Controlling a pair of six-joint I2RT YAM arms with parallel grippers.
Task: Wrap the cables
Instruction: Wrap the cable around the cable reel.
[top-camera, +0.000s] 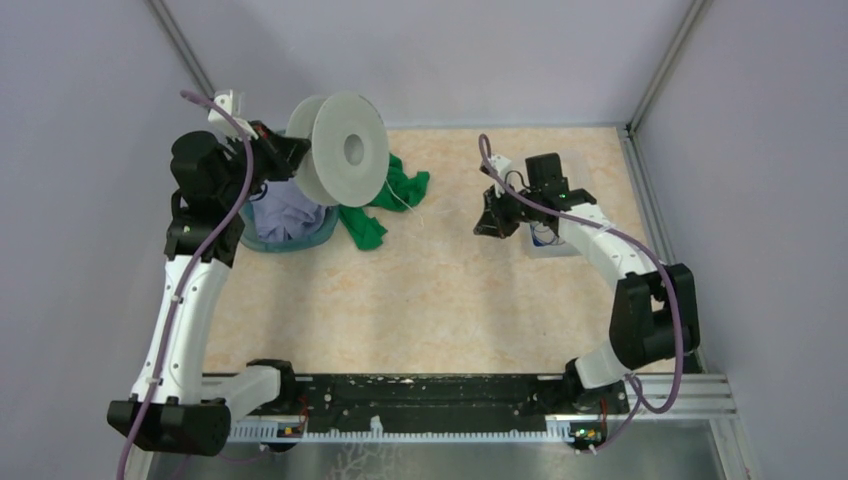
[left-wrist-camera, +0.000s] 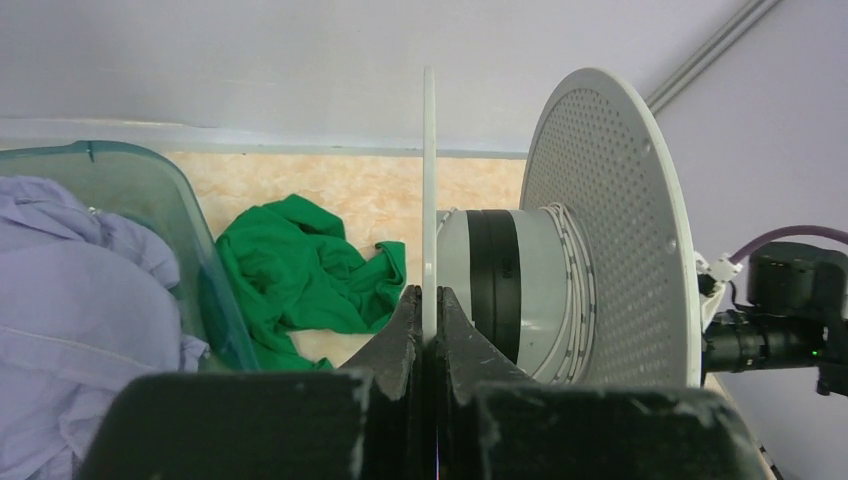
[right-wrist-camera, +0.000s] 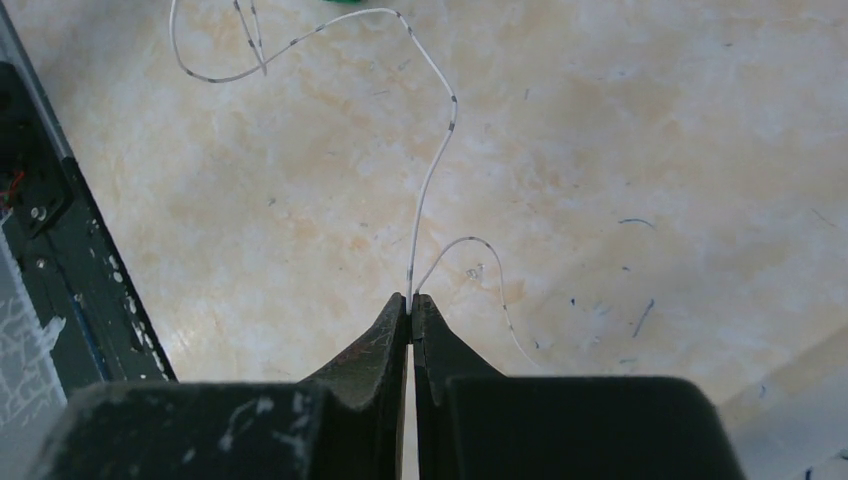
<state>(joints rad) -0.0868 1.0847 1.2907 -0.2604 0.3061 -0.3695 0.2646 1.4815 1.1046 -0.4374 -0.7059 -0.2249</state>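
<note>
the right claw (right-wrist-camera: 411, 298) is pressed together on the thin whitish cable (right-wrist-camera: 430, 170), above the table's (top-camera: 440, 300) right half. from the tips the cable loops away over the tabletop toward the back left; where it ends is hard to make out. the left claw (left-wrist-camera: 428, 292) pinches the thin flange of the spool (left-wrist-camera: 610, 220), held up near the back left corner, above a tub (left-wrist-camera: 190, 210) of lilac cloth (left-wrist-camera: 80, 320), with a green cloth (left-wrist-camera: 300, 270) beside it.

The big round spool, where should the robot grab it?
Grab the spool by the thin rim of one flat disc, coming edge-on, as the left gripper does. The disc is slim enough to pinch; the drum in the middle looks too fat.
</note>
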